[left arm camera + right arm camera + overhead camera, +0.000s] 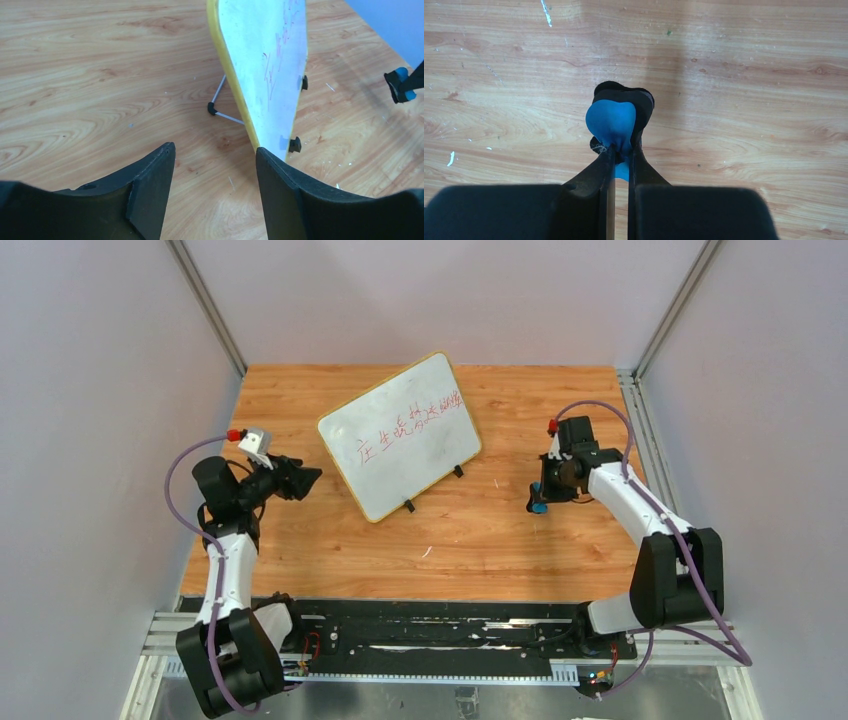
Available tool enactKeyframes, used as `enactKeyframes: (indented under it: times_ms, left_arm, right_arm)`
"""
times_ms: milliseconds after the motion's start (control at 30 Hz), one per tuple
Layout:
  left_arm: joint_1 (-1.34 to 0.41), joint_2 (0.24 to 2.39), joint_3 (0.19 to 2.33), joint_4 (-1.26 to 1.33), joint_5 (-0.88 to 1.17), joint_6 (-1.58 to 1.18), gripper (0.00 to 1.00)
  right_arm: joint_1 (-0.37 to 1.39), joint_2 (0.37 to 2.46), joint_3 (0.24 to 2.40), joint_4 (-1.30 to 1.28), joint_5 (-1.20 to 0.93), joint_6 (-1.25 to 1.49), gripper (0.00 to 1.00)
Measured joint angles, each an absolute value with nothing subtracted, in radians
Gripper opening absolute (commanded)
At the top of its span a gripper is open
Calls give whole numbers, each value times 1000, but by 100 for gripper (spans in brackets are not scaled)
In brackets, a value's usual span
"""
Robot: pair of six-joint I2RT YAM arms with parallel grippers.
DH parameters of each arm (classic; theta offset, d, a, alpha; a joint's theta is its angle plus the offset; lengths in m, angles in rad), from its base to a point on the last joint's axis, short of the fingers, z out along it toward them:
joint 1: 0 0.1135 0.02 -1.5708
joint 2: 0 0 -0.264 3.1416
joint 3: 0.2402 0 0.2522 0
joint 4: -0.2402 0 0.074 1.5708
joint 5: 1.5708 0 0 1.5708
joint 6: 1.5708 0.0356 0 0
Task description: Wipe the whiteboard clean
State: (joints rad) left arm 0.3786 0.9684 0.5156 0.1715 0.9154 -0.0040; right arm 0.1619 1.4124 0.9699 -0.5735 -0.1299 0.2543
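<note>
**Large yellow-rimmed whiteboard (400,435) with red writing, propped up**

The whiteboard stands tilted on its wire prop (220,102) near the middle of the far edge of the wooden bench (470,550). The left gripper (312,478) hangs just beside the board's left corner, fingers spread with nothing between them. The right gripper (537,502), nearer the right edge and apart from the board, pinches a small blue eraser block (610,122).

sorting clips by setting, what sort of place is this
Most likely a robot lab test cell: a wooden tabletop boxed in by plain panel walls on metal frame posts, with a left arm and right arm bolted at its near edge and a whiteboard propped up to work on.
</note>
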Motion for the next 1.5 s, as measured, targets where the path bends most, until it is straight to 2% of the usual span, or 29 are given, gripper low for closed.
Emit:
enactKeyframes:
  times_ms: [700,1133,1500]
  left_arm:
    - [366,1051,538,213,1011,-11,61]
    - [250,1136,574,316,970,-65,61]
    - [216,1210,614,372,926,-96,56]
  right_arm:
    - [218,1480,1041,-579,-95,254,1]
    - [225,1486,1058,-590,-73,253,1]
    - [225,1487,1063,-596,-65,242,1]
